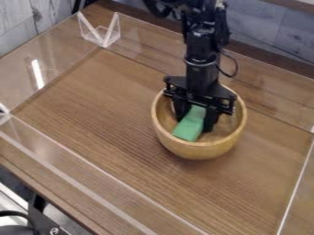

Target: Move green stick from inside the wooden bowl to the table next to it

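Table (98,110) bare on the left, acrylic walls (37,69) round the edge. Wooden bowl (196,145) sits right of centre, green stick (192,128) inside it. Gripper (201,112) points down into bowl, fingers clamped on the stick's upper end.

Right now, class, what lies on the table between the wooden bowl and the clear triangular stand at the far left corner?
Nothing: in the camera view, only bare table stretches from the wooden bowl to the clear stand.

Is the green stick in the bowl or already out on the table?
In the bowl. The green stick sits inside the rim of the bowl, with the tool lowered onto it.
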`<action>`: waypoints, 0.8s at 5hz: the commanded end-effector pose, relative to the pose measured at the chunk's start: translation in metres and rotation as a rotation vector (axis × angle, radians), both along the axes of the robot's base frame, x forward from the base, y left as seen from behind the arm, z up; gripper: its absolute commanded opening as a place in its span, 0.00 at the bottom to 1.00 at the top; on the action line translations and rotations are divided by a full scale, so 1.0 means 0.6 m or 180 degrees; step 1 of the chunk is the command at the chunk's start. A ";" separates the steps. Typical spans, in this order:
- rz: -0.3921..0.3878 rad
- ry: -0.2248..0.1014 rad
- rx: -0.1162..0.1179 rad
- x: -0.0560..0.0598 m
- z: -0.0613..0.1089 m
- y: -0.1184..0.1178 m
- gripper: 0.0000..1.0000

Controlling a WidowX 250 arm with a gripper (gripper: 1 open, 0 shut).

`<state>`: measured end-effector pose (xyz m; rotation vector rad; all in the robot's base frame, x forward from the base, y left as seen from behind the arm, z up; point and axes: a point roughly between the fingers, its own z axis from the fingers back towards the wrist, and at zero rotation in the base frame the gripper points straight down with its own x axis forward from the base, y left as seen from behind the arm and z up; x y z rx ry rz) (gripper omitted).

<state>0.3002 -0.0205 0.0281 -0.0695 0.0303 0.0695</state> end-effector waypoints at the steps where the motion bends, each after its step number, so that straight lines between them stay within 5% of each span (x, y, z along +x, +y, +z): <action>1: 0.0039 -0.0333 -0.0037 0.023 0.055 0.010 0.00; 4: 0.0088 -0.0339 -0.0098 0.021 0.066 0.019 0.00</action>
